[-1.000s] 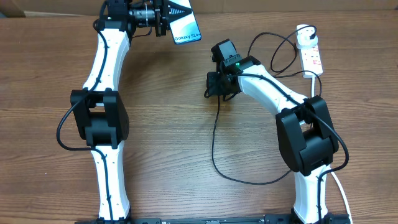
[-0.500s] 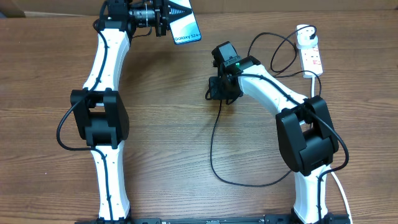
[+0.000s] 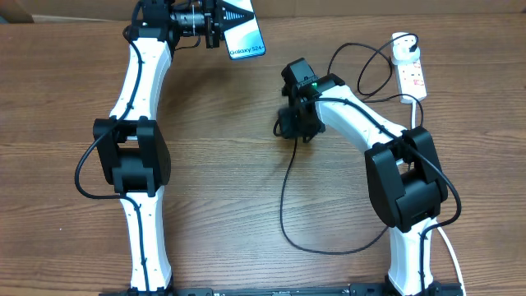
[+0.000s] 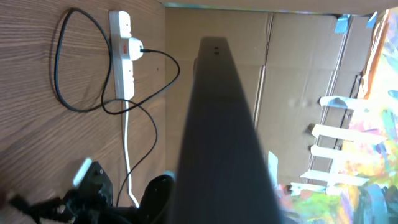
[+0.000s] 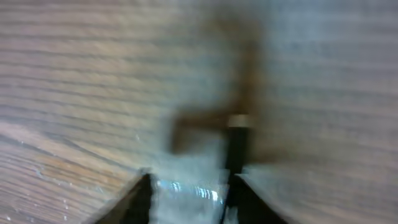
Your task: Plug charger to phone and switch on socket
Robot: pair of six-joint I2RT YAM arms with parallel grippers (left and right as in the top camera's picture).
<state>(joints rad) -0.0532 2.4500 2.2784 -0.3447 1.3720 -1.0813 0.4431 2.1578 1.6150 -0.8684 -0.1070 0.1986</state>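
Observation:
My left gripper (image 3: 220, 20) is shut on the phone (image 3: 246, 37) and holds it up at the far edge, its lit blue screen facing the overhead camera. In the left wrist view the phone (image 4: 217, 124) is a dark slab seen edge-on. My right gripper (image 3: 293, 125) is at mid-table, pointing down and opening around the charger (image 3: 283, 189) near its tip. The blurred right wrist view shows the small connector (image 5: 238, 132) sticking out past the fingers just above the wood. The black cable loops toward the front and back to the socket (image 3: 412, 72).
The white power strip also shows in the left wrist view (image 4: 122, 56), with a round white plug adapter (image 3: 402, 51) in it and a white cord (image 4: 127, 155) trailing off. Cardboard boxes (image 4: 298, 56) stand behind the table's far edge.
My right gripper has moved slightly toward the front and turned downward, carrying the cable end with it; the cable loop shifted. The left gripper and the phone have not moved.

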